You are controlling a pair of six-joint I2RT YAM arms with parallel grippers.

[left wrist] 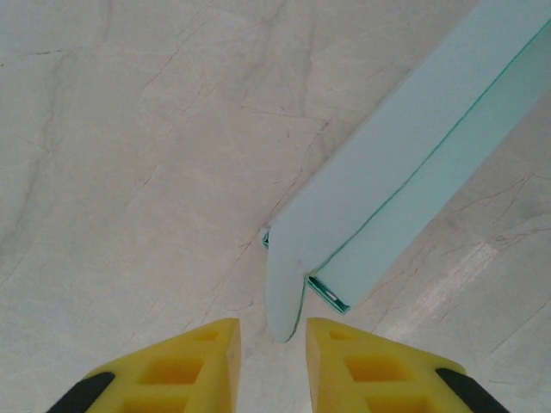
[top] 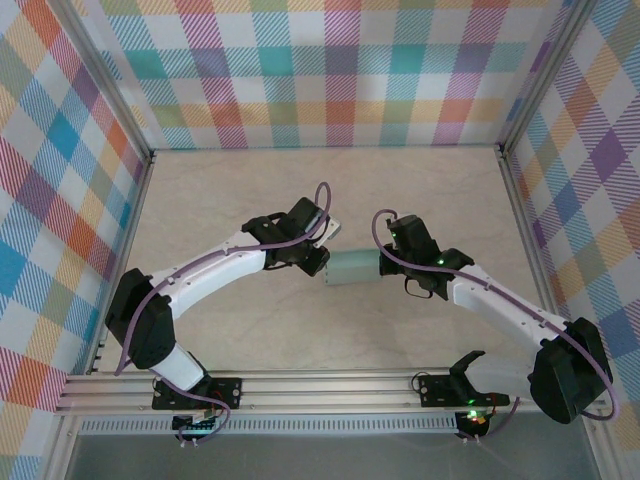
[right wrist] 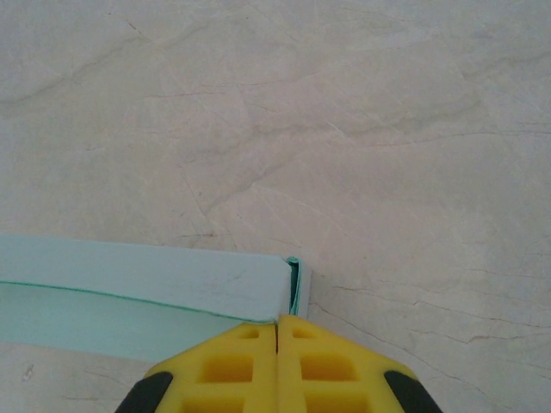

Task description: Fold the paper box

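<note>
Paper box (top: pixel 352 268) is lying lengthways between arms, flap (left wrist: pixel 286 297) poking into narrow left end effector (left wrist: pixel 274 323), right end effector (right wrist: pixel 277 321) pinched shut.

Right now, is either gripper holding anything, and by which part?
Right gripper pinches the paper box at its end edge; left gripper stands open around the opposite end tab.

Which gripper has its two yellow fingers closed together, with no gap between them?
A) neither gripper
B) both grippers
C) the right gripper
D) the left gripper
C: in the right wrist view the right gripper has its fingers pressed together on the end of the paper box, while the left gripper shows a clear gap, with the tip of a box flap in it.
</note>
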